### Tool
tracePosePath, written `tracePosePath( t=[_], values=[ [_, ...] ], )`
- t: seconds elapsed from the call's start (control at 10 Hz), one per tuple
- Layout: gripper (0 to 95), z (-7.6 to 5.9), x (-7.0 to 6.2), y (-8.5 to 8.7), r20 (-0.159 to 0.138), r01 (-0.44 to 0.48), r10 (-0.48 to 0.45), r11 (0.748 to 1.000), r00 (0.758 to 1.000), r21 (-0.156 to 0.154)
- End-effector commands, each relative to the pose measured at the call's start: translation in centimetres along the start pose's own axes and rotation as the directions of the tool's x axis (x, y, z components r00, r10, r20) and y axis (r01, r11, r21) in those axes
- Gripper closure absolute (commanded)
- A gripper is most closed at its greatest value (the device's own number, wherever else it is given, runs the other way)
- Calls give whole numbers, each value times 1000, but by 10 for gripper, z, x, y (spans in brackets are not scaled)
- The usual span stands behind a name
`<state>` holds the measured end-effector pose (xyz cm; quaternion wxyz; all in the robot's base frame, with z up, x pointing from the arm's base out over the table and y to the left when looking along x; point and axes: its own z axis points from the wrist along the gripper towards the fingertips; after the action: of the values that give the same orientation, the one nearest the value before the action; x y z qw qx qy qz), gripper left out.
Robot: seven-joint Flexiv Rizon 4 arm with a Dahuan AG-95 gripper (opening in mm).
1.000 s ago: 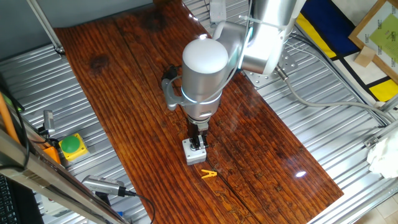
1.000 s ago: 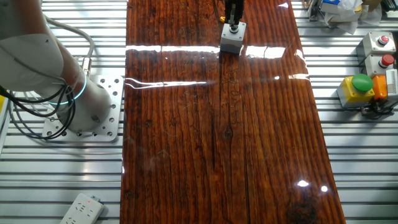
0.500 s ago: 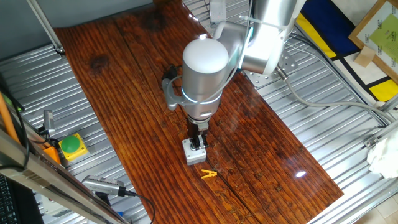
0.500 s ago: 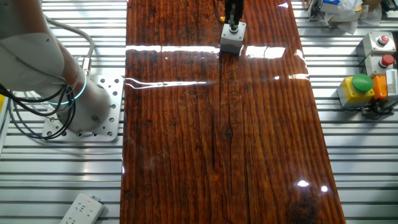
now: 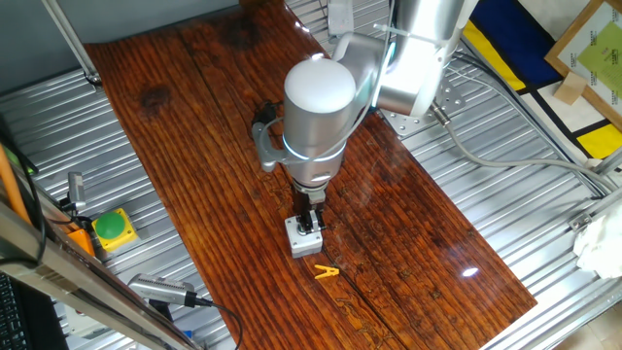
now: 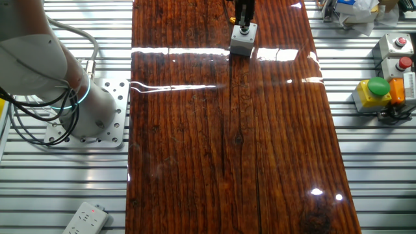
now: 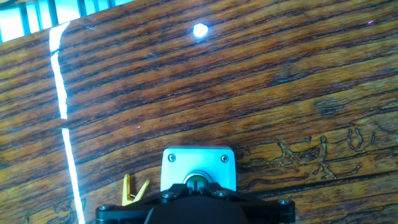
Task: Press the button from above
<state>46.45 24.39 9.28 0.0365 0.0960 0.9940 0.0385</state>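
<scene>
The small light-grey box stands on the dark wooden table well in from its edges. It also shows in the other fixed view and in the hand view. The green button in its top is mostly covered by my fingertips. My gripper points straight down onto the button; it also shows in the other fixed view. In the hand view my gripper has its two fingertips touching each other, resting on the button's middle.
A yellow clothespin lies just beside the box, also in the hand view. A larger green button in a yellow housing and red-button boxes sit off the table. The arm's base is bolted beside the board.
</scene>
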Motion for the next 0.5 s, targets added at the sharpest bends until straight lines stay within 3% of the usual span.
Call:
tracePosePath(
  t=[0.1,0.5],
  values=[
    [950,0,0,-1,4,2,-2,1000,1000,7],
    [950,0,0,-1,7,4,-5,1000,1000,19]
  ],
)
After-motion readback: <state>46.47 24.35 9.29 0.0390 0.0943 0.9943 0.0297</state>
